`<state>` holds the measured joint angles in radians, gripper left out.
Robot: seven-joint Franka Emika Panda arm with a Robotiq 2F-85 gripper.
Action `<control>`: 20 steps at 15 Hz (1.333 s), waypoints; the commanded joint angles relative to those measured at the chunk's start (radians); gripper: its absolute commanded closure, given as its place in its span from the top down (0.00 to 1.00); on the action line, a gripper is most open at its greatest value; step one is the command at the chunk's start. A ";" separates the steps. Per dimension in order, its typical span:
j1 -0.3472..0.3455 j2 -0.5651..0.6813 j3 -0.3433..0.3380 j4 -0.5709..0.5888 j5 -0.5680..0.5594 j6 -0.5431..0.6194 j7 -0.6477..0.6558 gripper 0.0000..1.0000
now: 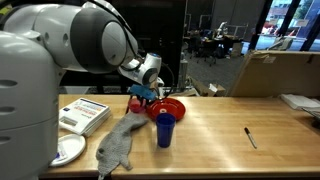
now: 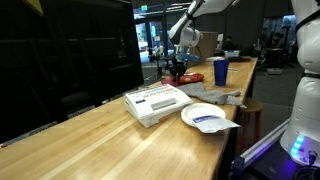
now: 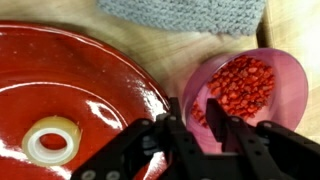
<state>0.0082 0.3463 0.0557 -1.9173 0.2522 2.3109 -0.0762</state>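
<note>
A glossy red round bowl (image 3: 90, 70) fills nine o'clock, a white ring (image 3: 50, 140) inside it. At six o'clock the gripper (image 3: 194, 118) straddles the rim of a pink plastic cup (image 3: 292, 80) of red bits (image 3: 245, 85) at three o'clock. Loose, not clamped.

Ring (image 3: 50, 140) in bowl (image 3: 90, 60), cup of beads (image 3: 250, 85) just right of it, cloth (image 3: 180, 15) beyond both, wrist view

table (image 1: 220, 125): light wood | behind: dark wall (image 2: 60, 60) (probably glass) | far: lit office desks (image 1: 215, 45)
</note>
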 commanded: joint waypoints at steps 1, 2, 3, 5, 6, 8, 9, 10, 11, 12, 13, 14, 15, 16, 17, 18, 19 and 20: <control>-0.008 -0.019 0.022 -0.024 0.012 0.010 -0.036 0.65; -0.006 -0.022 0.027 -0.028 0.010 0.012 -0.043 0.73; -0.006 -0.025 0.030 -0.028 0.009 0.012 -0.049 0.78; -0.002 -0.030 0.037 -0.029 0.001 0.011 -0.064 0.93; -0.001 -0.032 0.041 -0.027 0.000 0.010 -0.073 0.98; -0.001 -0.033 0.046 -0.025 0.002 0.007 -0.087 1.00; 0.000 -0.035 0.048 -0.025 0.000 0.006 -0.093 1.00; 0.001 -0.036 0.051 -0.025 0.000 0.005 -0.099 1.00; 0.002 -0.037 0.053 -0.024 -0.002 0.004 -0.102 1.00; 0.002 -0.037 0.054 -0.024 -0.002 0.004 -0.107 1.00; 0.003 -0.039 0.055 -0.024 -0.003 0.004 -0.111 1.00; 0.004 -0.042 0.056 -0.025 -0.005 0.008 -0.112 1.00; 0.007 -0.043 0.056 -0.026 -0.015 0.012 -0.116 1.00; 0.006 -0.043 0.059 -0.025 -0.015 0.008 -0.127 1.00; 0.004 -0.042 0.063 -0.026 -0.016 0.007 -0.152 1.00; 0.006 -0.042 0.063 -0.027 -0.023 0.009 -0.160 1.00; 0.004 -0.042 0.067 -0.028 -0.023 0.008 -0.179 1.00; 0.007 -0.044 0.066 -0.031 -0.035 0.014 -0.188 1.00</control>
<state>0.0138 0.3349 0.1157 -1.9195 0.2395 2.3144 -0.2280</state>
